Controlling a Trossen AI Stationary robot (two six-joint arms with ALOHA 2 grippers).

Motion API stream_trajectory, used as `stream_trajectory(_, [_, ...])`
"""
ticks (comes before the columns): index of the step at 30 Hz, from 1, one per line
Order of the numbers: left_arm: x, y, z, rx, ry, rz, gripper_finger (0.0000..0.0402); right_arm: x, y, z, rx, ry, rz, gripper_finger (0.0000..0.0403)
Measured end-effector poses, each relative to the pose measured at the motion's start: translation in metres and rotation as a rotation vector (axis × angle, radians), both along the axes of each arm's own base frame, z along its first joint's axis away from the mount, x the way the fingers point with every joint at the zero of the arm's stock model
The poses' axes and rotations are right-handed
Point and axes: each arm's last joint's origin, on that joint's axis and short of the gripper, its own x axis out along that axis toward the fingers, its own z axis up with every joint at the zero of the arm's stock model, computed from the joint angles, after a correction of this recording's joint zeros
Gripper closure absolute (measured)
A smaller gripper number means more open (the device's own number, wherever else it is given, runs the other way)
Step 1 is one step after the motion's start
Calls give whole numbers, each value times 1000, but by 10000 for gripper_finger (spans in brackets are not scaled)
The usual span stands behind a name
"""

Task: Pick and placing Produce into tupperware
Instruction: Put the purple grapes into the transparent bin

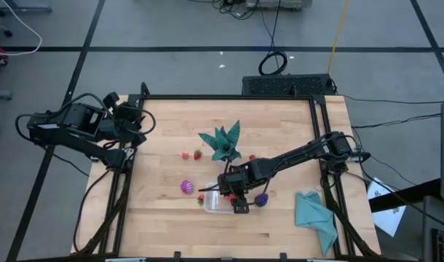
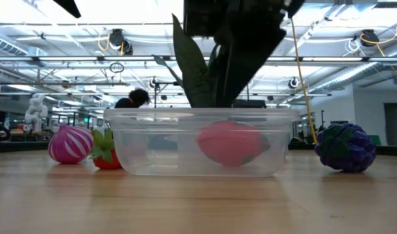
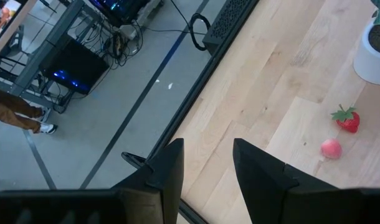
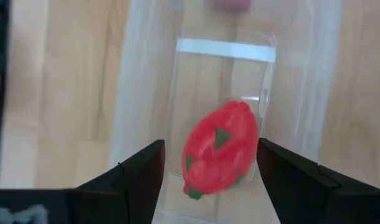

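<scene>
The clear tupperware [image 1: 216, 204] [image 2: 198, 140] stands on the wooden table near its middle. A larger red piece with green spots [image 4: 218, 149] [image 2: 229, 143] lies on the tupperware's floor. My right gripper [image 1: 228, 196] [image 4: 212, 163] hangs open over the tupperware, one finger on either side of the red piece. A pink-purple ball [image 1: 186, 187] [image 2: 71, 144] and a strawberry [image 2: 106, 153] lie left of the tupperware, and a dark purple piece [image 1: 261, 199] [image 2: 345, 148] lies to its right. Two small red pieces [image 1: 191, 154] lie farther back. My left gripper [image 1: 138, 120] [image 3: 209, 168] waits open at the far left corner.
A teal spiky plant in a white pot [image 1: 223, 142] stands just beyond the tupperware. A teal cloth [image 1: 314, 215] lies near the right edge. In the left wrist view a strawberry [image 3: 347, 119] and a small pink piece [image 3: 331, 149] lie on bare wood.
</scene>
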Motion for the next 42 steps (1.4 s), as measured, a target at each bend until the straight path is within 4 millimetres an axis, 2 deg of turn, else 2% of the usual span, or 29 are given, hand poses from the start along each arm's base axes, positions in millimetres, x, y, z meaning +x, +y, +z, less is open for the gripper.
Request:
stream_trajectory(5, [0, 0, 0, -1, -2, 2, 256, -12, -2, 24, 18, -10, -38, 161])
stream_trajectory(8, [0, 0, 0, -1, -3, 3, 256, -26, -3, 35, 21, 59, -100, 161])
stream_trajectory(13, [0, 0, 0, -1, -2, 2, 256, -49, 6, 42, -26, 182, -197, 161])
stream_trajectory(23, [0, 0, 0, -4, -7, 7, 256, -66, 30, 33, -103, 263, -216, 161])
stream_trajectory(34, [0, 0, 0, -16, -30, 27, 256, -90, 26, -9, -226, 380, -73, 161])
stream_trajectory(42, [0, 0, 0, -38, -68, 63, 256, -93, 24, -14, -259, 376, 78, 161])
